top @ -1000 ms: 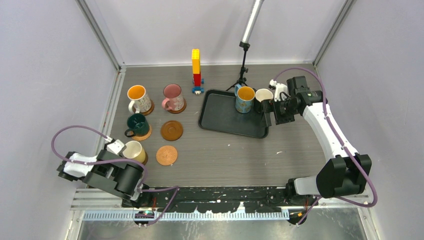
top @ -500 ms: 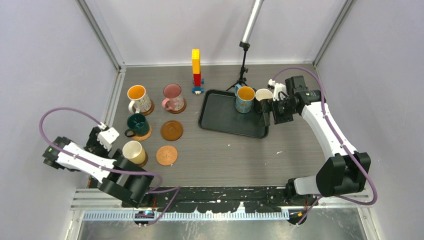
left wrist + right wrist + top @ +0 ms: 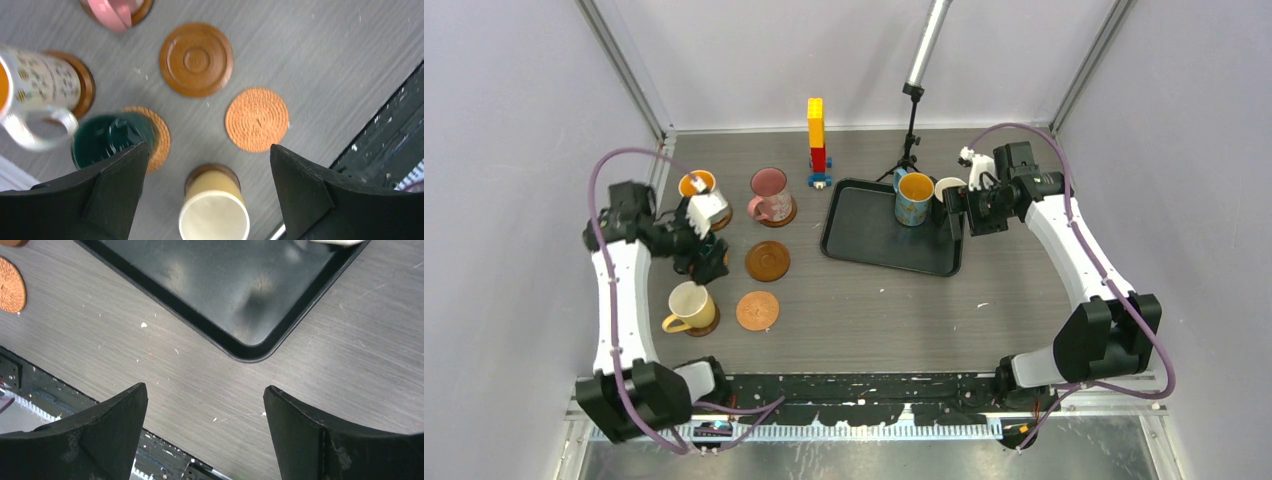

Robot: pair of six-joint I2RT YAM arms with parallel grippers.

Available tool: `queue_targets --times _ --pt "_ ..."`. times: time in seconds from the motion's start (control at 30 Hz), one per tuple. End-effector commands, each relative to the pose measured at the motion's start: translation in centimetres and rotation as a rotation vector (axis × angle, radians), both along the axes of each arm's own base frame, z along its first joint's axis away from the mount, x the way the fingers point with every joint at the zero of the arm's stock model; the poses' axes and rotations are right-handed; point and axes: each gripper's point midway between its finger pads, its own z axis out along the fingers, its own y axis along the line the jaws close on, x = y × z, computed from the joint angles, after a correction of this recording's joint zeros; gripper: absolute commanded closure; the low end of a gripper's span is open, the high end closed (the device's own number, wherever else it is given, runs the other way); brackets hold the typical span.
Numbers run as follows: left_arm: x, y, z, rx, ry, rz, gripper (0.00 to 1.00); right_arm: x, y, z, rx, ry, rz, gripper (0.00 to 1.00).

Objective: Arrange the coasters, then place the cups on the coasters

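Hanging the left gripper (image 3: pixel 207 149) above the left-hand group, jaws spread wide and gripping nothing. Finding the cream cup (image 3: pixel 214 220) directly beneath, between the fingers; the teal cup (image 3: pixel 107 142) under the left finger; the patterned cup (image 3: pixel 40 85) farther out on that side; the pink cup (image 3: pixel 769 192) beyond the fingertips. Seeing all four seated on coasters. Spotting, ahead of the fingertips, the bare brown coaster (image 3: pixel 196 59) and the bare woven coaster (image 3: pixel 257 119), near each other but apart.

Holding the right gripper (image 3: pixel 205 387) just as wide and empty, with a corner of the black tray (image 3: pixel 240 354) ahead of its fingertips. Keeping the white cup (image 3: pixel 946 186) just beside its fingers; touching or not, impossible to tell. Leaving the blue cup (image 3: pixel 914 198) a little past that, standing on the tray.

Judging the coaster arranging finished and the cup placing well along. Probably calling next for closing the right jaws on the white cup, lifting it clear of the tray rim, carrying it across to a bare coaster and setting it down centred, while keeping the left arm out of that path.

Counting six coasters, four covered and two bare; six cups, four placed and two waiting by the right gripper; one tray; one toy brick tower (image 3: pixel 816 140).
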Motion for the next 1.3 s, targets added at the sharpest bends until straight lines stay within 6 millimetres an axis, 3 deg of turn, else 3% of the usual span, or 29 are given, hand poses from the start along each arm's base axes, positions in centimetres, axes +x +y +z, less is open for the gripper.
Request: queue_targets --times 0.0,0.13,0.23,0.4,0.67,0.97,1.27 --pt "6.1 -2.6 1.8 -0.034 0.025 0.124 0.07 4.3 0.2 3.0 0.000 -0.152 -0.032 0.10" --pt "8.1 -8.1 1.8 -0.013 0.054 0.017 0.07 7.5 0.1 4.4 -0.019 -0.223 -0.042 0.10" --pt "8.3 -12.0 1.3 0.014 0.036 -0.082 0.05 10.2 0.4 5.6 -0.019 -0.265 -0.055 0.10" --pt "8.3 -15.7 0.5 -0.007 0.054 -0.138 0.04 13.7 2.5 6.5 -0.032 -0.327 -0.022 0.10" --pt "8.3 -15.5 0.5 -0.012 0.031 -0.094 0.03 17.4 6.7 4.4 -0.176 -0.366 0.089 0.12" --pt "6.8 -14.5 0.5 -0.005 0.008 -0.060 0.02 21.4 8.4 1.7 -0.343 -0.365 0.100 0.18" --pt "6.3 -14.0 0.6 0.012 -0.017 -0.074 0.02 20.5 9.3 -0.5 -0.363 -0.310 0.119 0.24"
